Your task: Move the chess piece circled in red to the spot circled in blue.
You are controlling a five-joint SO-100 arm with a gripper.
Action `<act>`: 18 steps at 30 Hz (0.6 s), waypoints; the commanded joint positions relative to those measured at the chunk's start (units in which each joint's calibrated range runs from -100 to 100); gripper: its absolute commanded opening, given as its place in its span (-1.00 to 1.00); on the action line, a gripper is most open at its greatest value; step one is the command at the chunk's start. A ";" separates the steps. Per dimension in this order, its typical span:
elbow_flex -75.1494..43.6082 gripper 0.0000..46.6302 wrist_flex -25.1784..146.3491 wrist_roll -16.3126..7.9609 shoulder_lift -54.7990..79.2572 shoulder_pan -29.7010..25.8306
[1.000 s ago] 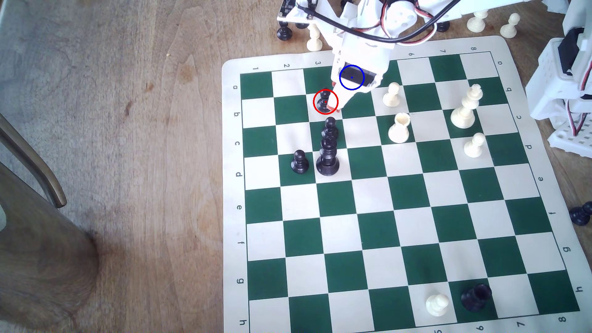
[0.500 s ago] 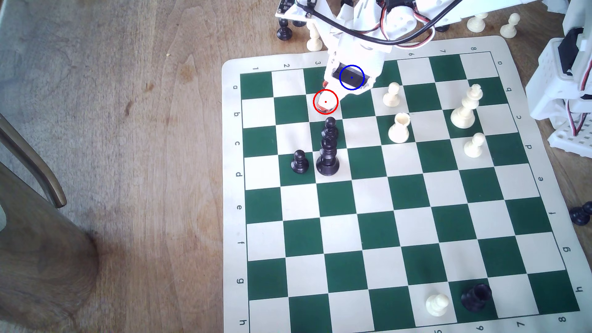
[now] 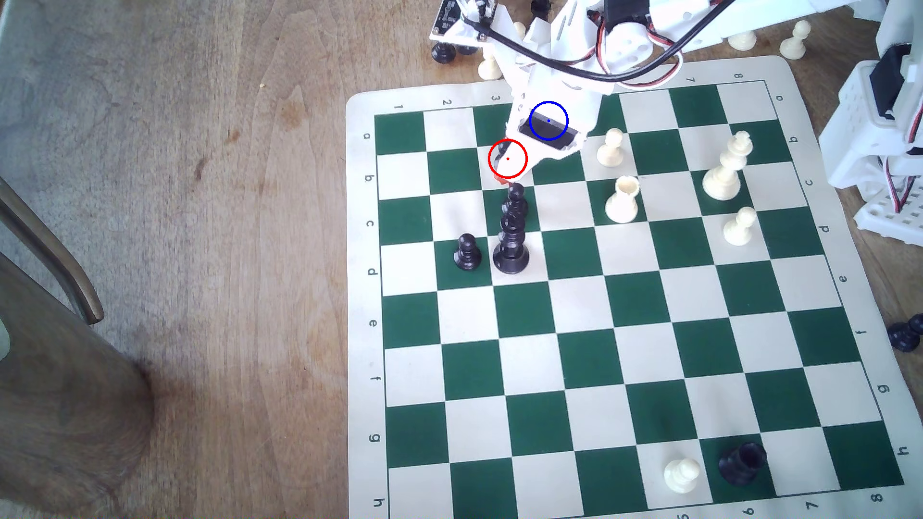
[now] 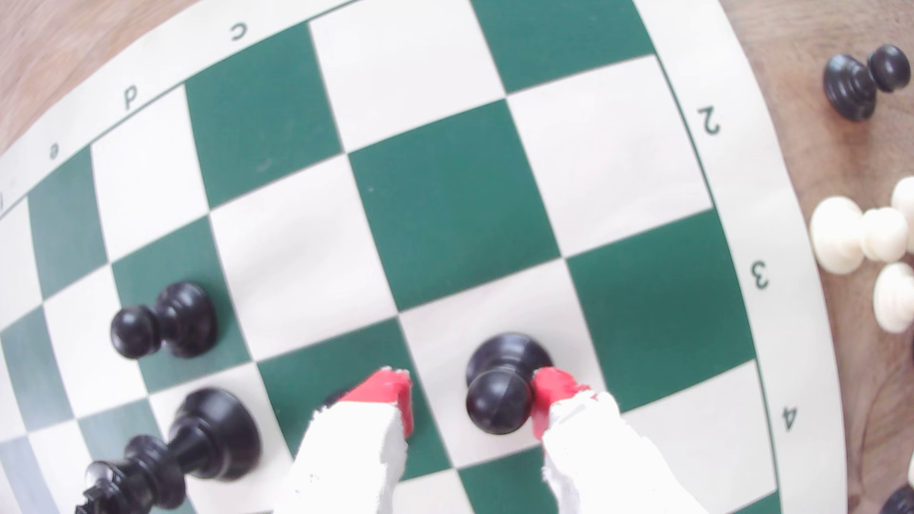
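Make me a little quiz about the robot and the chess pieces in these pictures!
1. True or false: the gripper has its red-tipped fingers spread on either side of the black pawn.
2. What colour is the square the black pawn stands on: A) green, B) cream-white, C) brown?
3. Fill in: in the exterior view, the blue ring is drawn over the robot's ____.

Key
1. True. The wrist view shows one finger touching the pawn's head and a gap at the other, so the pawn is not yet clamped.
2. B.
3. Arm. The white arm covers the board square beneath the ring.
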 commanded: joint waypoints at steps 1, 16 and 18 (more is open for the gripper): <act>-0.52 -0.43 -1.66 -0.10 -1.24 0.30; 0.57 -0.99 -2.80 0.15 -1.41 0.69; 0.57 -0.99 -2.89 0.10 -1.49 0.69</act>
